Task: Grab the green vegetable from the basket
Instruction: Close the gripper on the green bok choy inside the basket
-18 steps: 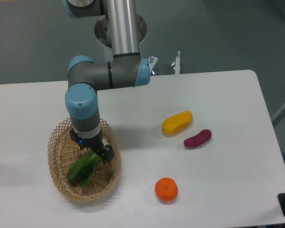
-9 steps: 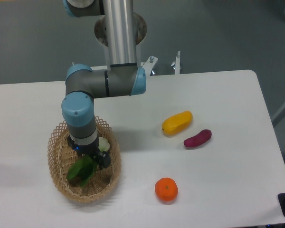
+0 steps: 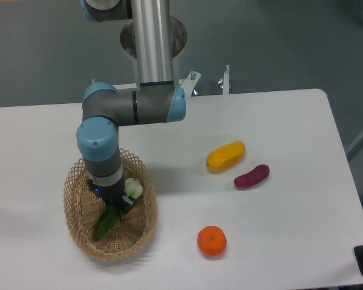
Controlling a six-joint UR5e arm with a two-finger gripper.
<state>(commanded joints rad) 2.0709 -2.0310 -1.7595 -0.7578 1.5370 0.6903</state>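
Green leaves and a white stem end mark the green vegetable [image 3: 112, 210], lying inside the basket [image 3: 146, 226] at the near left with the gripper [image 3: 117, 204] down over its middle, jaws hidden so grip unclear, lift apparently undone.

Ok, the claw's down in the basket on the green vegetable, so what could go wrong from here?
1. The claw sits mid-length on the green vegetable, its grip hidden. White stem and limp leaves stick out either side, so it could pivot or slip on lifting.
2. The light basket may lift or drag if leaves snag on its weave or rim.
3. The wrist hangs close to the basket's rear rim; a tilted pull-out might knock it.
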